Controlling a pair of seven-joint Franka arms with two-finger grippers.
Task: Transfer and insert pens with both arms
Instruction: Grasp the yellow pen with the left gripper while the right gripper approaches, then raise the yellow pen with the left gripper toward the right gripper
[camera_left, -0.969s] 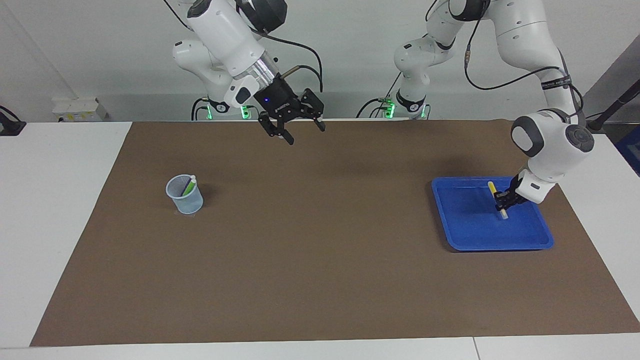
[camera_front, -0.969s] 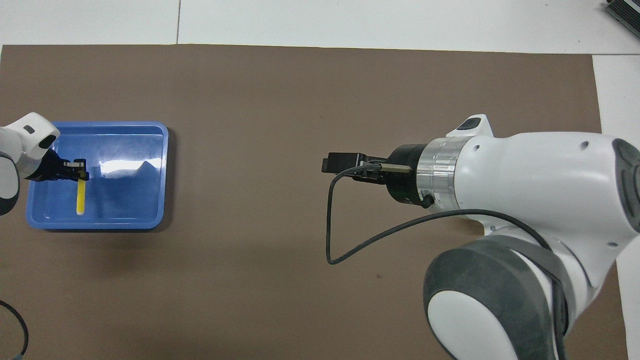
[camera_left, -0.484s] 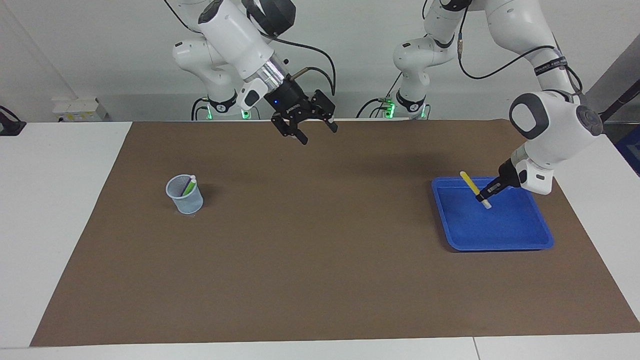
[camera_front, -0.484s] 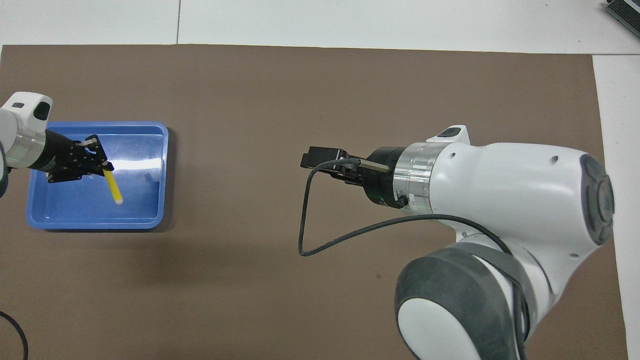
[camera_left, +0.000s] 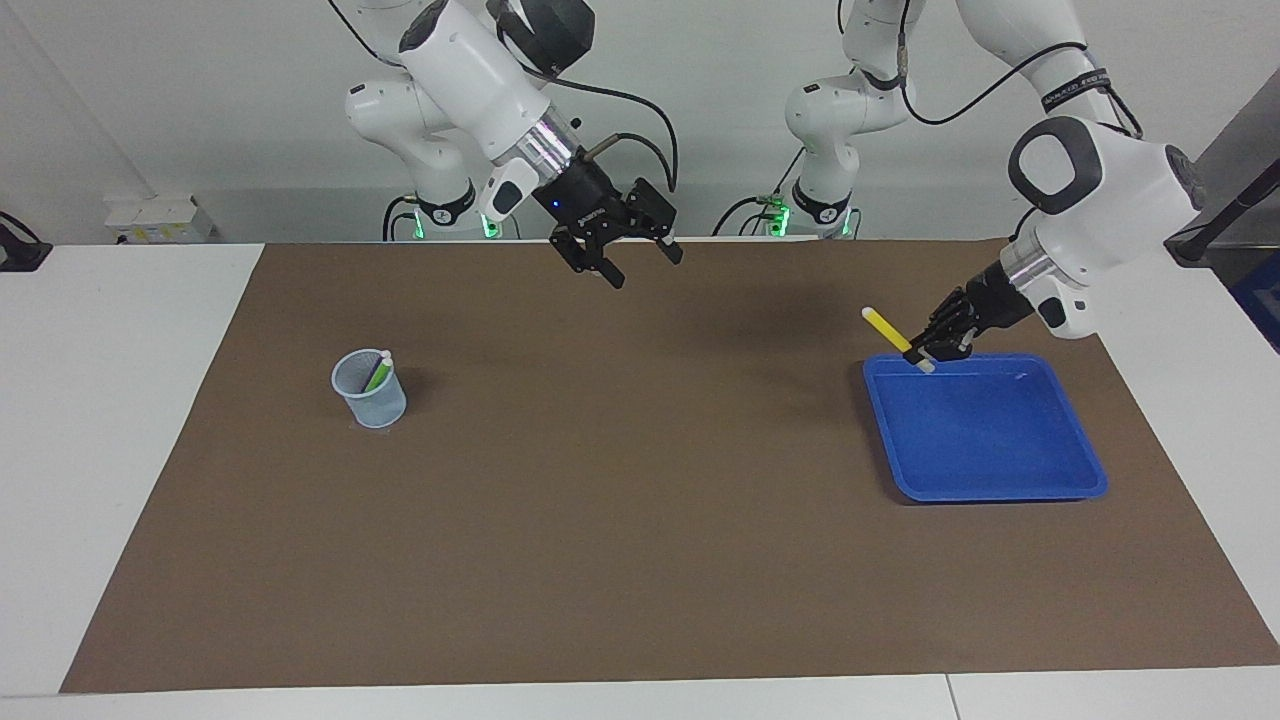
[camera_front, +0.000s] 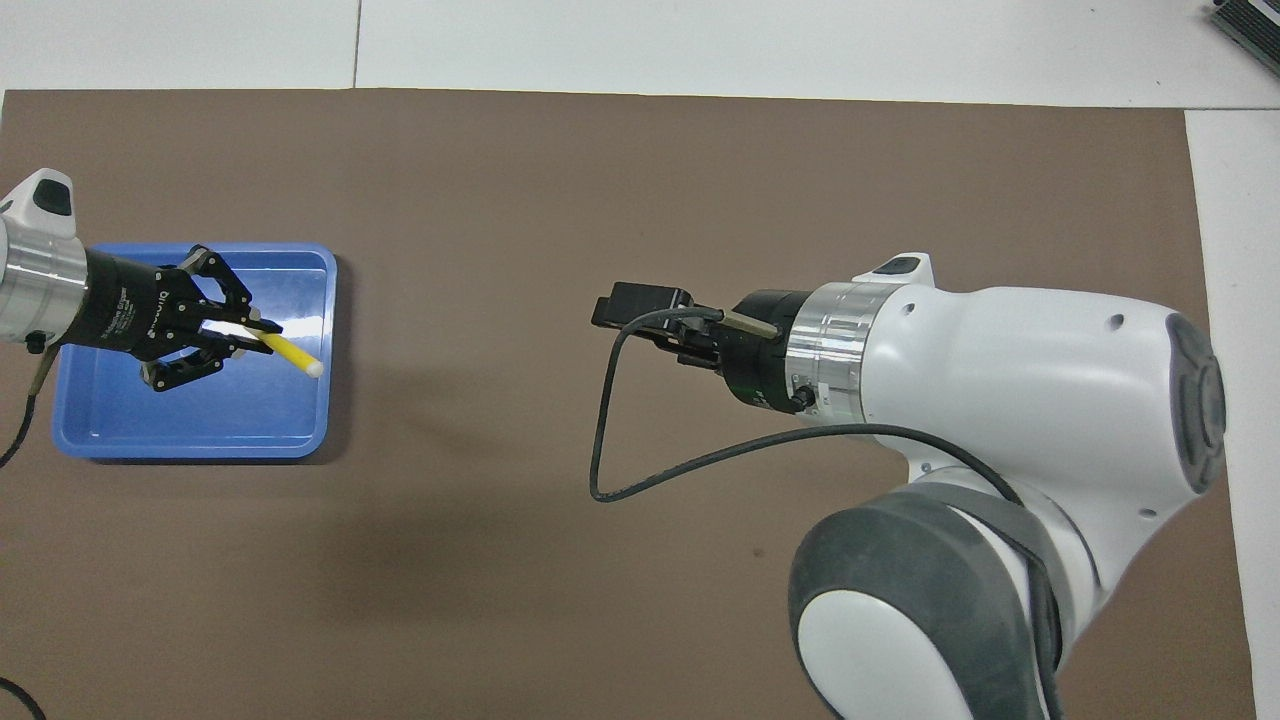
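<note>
As seen in the facing view, the yellow pen (camera_left: 893, 335) is clamped near its pale cap end by the left gripper (camera_left: 925, 357), raised over the blue tray (camera_left: 985, 480).
In that view the pen is tilted, its yellow end pointed up and away from the left gripper toward the middle of the table; the right gripper (camera_left: 640, 263) is held in the air over the brown mat (camera_left: 640, 560) with its fingers spread wide and nothing between them, and well toward the right arm's end a pale cup (camera_left: 370, 390) is seen with a green pen (camera_left: 377, 375) standing in it. In the overhead view, the left gripper (camera_front: 250, 336) is shown over the blue tray (camera_front: 190, 440) with its fingertips met on the yellow pen (camera_front: 288, 352), which is stuck out past the fingertips toward the tray's rim; the right gripper (camera_front: 640, 308) is plainly seen to the left of its own wrist, over bare brown mat (camera_front: 640, 180).
</note>
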